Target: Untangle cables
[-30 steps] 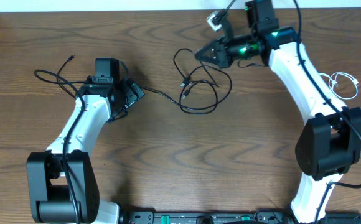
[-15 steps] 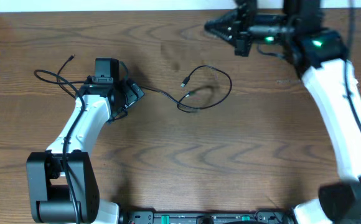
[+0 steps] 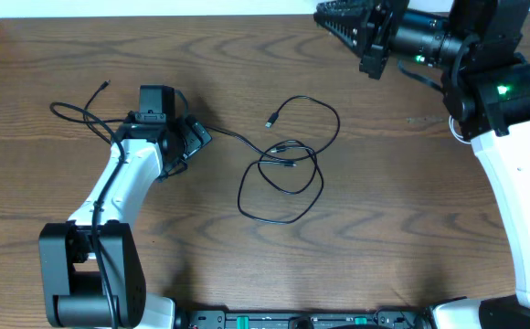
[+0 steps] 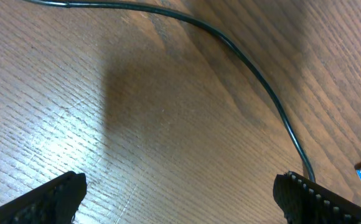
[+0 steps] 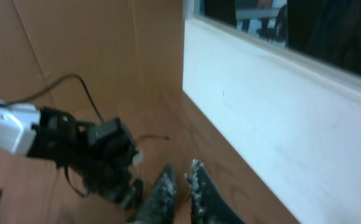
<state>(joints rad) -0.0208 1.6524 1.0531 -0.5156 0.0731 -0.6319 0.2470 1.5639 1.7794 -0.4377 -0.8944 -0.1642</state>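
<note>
Black cable tangle [image 3: 283,148] lies at seven o'clock from the barely parted, empty right claw [image 3: 324,14]; the wide-open, empty left claw [image 3: 196,139] sits nearer.

The cable loops [image 3: 284,165] sprawl across the table [image 3: 393,228] middle; the left arm [image 3: 123,187] blocks the left side. Bare wood lies open right of the loops and in front of them.
</note>
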